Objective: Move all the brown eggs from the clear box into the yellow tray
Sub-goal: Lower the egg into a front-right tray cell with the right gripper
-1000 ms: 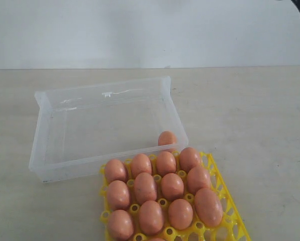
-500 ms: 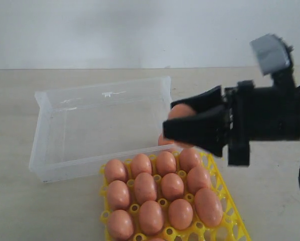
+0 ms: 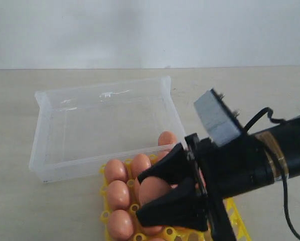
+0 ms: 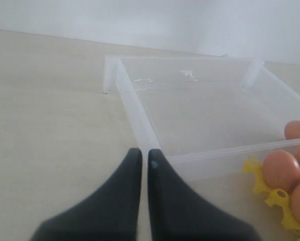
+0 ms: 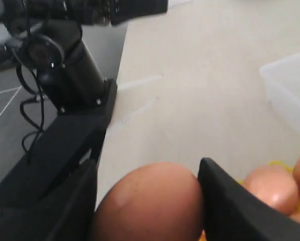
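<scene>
Right gripper (image 3: pixel 146 198) holds a brown egg (image 5: pixel 150 206) over the yellow tray (image 4: pixel 261 185); left gripper (image 4: pixel 144 158) is closed and empty, away from the clear box (image 3: pixel 102 91).

Right gripper jaws stand wide, clamped on the egg's two sides, with the egg raised above the cups near the tray's middle. The arm comes in from the right and hides much of the tray. Brown eggs (image 3: pixel 118 195) sit one per cup on the tray's visible left side. The tray is on the tabletop (image 3: pixel 250 100) just in front of the box; can't tell if they touch. A lone egg (image 3: pixel 166 138) lies inside the box in its near right corner. Left gripper fingertips are pressed together with nothing between them, in the air well short of the box.
</scene>
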Available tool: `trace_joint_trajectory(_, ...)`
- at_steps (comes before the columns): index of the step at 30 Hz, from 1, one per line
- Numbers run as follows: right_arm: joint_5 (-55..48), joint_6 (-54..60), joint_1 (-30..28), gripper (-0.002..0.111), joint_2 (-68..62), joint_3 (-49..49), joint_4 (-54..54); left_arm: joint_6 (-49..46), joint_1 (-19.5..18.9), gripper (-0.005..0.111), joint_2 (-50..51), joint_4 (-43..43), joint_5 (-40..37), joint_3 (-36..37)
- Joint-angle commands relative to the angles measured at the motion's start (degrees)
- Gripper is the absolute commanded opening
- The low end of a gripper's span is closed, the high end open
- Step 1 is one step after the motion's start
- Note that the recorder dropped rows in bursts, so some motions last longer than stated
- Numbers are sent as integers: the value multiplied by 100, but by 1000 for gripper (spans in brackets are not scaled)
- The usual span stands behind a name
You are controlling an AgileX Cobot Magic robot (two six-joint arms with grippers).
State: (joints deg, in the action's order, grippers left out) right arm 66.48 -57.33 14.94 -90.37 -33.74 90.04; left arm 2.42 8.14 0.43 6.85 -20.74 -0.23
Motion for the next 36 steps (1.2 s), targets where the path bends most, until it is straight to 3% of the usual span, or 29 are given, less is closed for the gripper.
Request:
trace_joint_trajectory(1,-983,566,681,0,-146,298,240,-24,13,4,24,-24,43,23)
trace_joint_trajectory(5,-1202,696,961,0,-146,300,226,-24,13,4,24,-24,43,23)
trace_joint_trajectory(16,-2378,542,961,0,-146,300,-80,-24,13,4,24,-24,43,23)
trace_joint_trajectory(25,-2551,-1,961,0,-146,321,-99,-24,13,4,24,-24,43,23)
trace_joint_trajectory(36,-2839,397,961,0,-146,649,-223,-24,13,4,24,-24,43,23)
